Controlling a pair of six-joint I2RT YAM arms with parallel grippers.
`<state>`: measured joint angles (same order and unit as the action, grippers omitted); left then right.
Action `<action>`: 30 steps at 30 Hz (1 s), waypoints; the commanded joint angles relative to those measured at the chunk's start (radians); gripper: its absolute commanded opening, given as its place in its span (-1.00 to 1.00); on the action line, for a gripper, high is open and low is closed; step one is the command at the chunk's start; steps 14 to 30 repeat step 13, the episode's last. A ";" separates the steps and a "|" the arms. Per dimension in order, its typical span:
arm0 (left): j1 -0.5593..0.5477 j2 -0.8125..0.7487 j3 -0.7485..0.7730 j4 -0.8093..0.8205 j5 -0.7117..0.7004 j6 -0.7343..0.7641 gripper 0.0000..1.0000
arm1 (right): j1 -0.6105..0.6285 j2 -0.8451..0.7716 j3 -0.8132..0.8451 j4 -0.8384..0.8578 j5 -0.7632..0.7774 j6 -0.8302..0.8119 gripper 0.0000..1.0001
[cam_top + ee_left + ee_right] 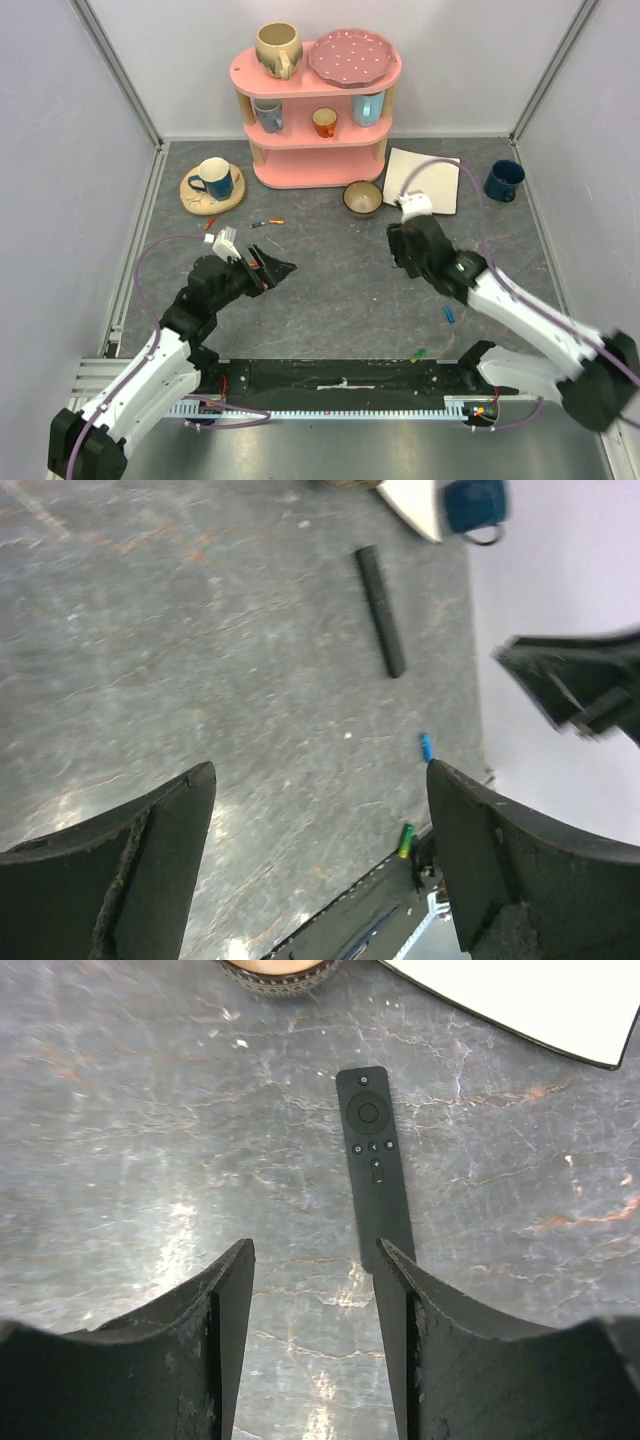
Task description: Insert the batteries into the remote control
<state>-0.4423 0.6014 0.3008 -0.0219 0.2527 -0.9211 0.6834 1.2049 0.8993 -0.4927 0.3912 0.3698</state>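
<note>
While left hand (320,770) and right hand (315,1246) gape empty, slim matte-black remote control (375,1170), veined grey tabletop (130,1140).

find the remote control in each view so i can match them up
Top external: not visible, probably hidden under the right arm.
Left wrist: remote control, upper middle.
Right wrist: centre, buttons up.
Shared landmark: the white sheet.
</note>
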 commanded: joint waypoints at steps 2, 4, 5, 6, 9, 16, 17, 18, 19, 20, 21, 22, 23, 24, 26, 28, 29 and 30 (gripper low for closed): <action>0.001 0.167 0.118 -0.157 -0.104 0.085 0.85 | -0.002 -0.319 -0.316 0.325 -0.063 0.113 0.32; -0.001 0.219 0.146 -0.188 -0.109 0.103 0.86 | -0.001 -0.379 -0.368 0.345 -0.066 0.123 0.44; 0.001 0.228 0.153 -0.193 -0.110 0.103 0.86 | -0.002 -0.392 -0.382 0.348 -0.066 0.130 0.47; -0.001 0.236 0.153 -0.194 -0.109 0.103 0.86 | -0.001 -0.401 -0.387 0.345 -0.061 0.132 0.52; -0.003 0.233 0.155 -0.193 -0.113 0.111 0.87 | -0.001 -0.427 -0.390 0.339 -0.063 0.142 0.65; -0.003 0.199 0.161 -0.217 -0.154 0.110 0.85 | -0.001 -0.432 -0.360 0.318 -0.088 0.173 0.96; -0.003 0.199 0.161 -0.217 -0.154 0.110 0.85 | -0.001 -0.432 -0.360 0.318 -0.088 0.173 0.96; -0.003 0.199 0.161 -0.217 -0.154 0.110 0.85 | -0.001 -0.432 -0.360 0.318 -0.088 0.173 0.96; -0.003 0.199 0.161 -0.217 -0.154 0.110 0.85 | -0.001 -0.432 -0.360 0.318 -0.088 0.173 0.96; -0.003 0.199 0.161 -0.217 -0.154 0.110 0.85 | -0.001 -0.432 -0.360 0.318 -0.088 0.173 0.96; -0.003 0.199 0.161 -0.217 -0.154 0.110 0.85 | -0.001 -0.432 -0.360 0.318 -0.088 0.173 0.96; -0.003 0.199 0.161 -0.217 -0.154 0.110 0.85 | -0.001 -0.432 -0.360 0.318 -0.088 0.173 0.96; -0.003 0.199 0.161 -0.217 -0.154 0.110 0.85 | -0.001 -0.432 -0.360 0.318 -0.088 0.173 0.96; -0.003 0.199 0.161 -0.217 -0.154 0.110 0.85 | -0.001 -0.432 -0.360 0.318 -0.088 0.173 0.96; -0.003 0.199 0.161 -0.217 -0.154 0.110 0.85 | -0.001 -0.432 -0.360 0.318 -0.088 0.173 0.96; -0.003 0.199 0.161 -0.217 -0.154 0.110 0.85 | -0.001 -0.432 -0.360 0.318 -0.088 0.173 0.96; -0.003 0.199 0.161 -0.217 -0.154 0.110 0.85 | -0.001 -0.432 -0.360 0.318 -0.088 0.173 0.96; -0.003 0.199 0.161 -0.217 -0.154 0.110 0.85 | -0.001 -0.432 -0.360 0.318 -0.088 0.173 0.96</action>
